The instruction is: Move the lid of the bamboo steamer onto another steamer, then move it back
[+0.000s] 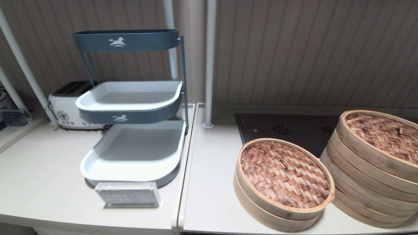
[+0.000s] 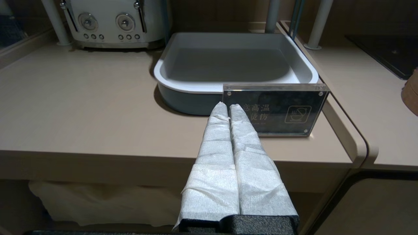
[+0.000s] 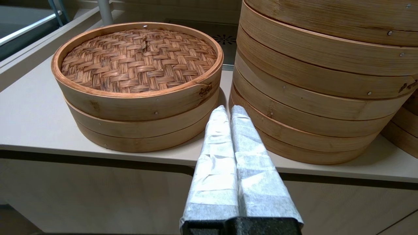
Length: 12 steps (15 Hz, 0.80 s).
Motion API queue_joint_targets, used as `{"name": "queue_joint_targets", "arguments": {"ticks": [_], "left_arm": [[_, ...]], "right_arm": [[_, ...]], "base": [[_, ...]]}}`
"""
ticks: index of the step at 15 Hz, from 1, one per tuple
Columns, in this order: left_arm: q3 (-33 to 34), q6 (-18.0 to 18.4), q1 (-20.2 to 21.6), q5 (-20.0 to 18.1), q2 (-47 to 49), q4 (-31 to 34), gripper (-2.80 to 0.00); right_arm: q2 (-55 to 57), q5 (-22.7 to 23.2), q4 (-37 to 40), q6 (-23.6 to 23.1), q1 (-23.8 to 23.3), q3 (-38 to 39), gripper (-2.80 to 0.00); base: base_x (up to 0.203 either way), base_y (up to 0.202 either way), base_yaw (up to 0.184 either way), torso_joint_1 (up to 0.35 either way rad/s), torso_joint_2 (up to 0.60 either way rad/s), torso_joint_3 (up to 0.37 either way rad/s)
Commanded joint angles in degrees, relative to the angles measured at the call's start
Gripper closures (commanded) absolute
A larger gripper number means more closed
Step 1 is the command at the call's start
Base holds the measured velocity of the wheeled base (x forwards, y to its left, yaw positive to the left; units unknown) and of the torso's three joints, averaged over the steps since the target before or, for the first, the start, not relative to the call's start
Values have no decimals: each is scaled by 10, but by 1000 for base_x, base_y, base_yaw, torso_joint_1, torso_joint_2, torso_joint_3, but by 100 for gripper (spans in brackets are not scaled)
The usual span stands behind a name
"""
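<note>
The bamboo steamer lid (image 1: 284,169), reddish-brown weave with a thin dark loop at its centre, rests on a low bamboo basket (image 1: 261,212) at the counter's front right. The right wrist view shows the same lid (image 3: 138,58) close up. To its right stands the tall steamer (image 1: 365,186) of several stacked tiers, topped by its own woven lid with a pale knob (image 1: 400,130). My right gripper (image 3: 228,109) is shut and empty, low before the counter edge, pointing at the gap between the two steamers. My left gripper (image 2: 228,106) is shut and empty, in front of the left counter. Neither arm shows in the head view.
A three-tier tray rack (image 1: 130,98) stands on the left counter, with an acrylic sign (image 1: 128,195) before it and a toaster (image 1: 67,107) behind. A black hob (image 1: 284,130) lies behind the steamers. A white pole (image 1: 209,65) rises by the counter seam.
</note>
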Motion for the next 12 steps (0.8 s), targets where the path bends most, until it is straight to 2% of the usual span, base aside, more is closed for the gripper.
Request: {"name": "queue_joint_targets", "arguments": {"ticks": [1,12], "left_arm": [[16,0,0,0,0,0,0],[16,0,0,0,0,0,0]], "right_arm": [[1,1,-2,0,0,17,0],[1,0,-2,1,-1,17,0]], "base": [[0,0,0,0,0,0],[0,0,0,0,0,0]]}}
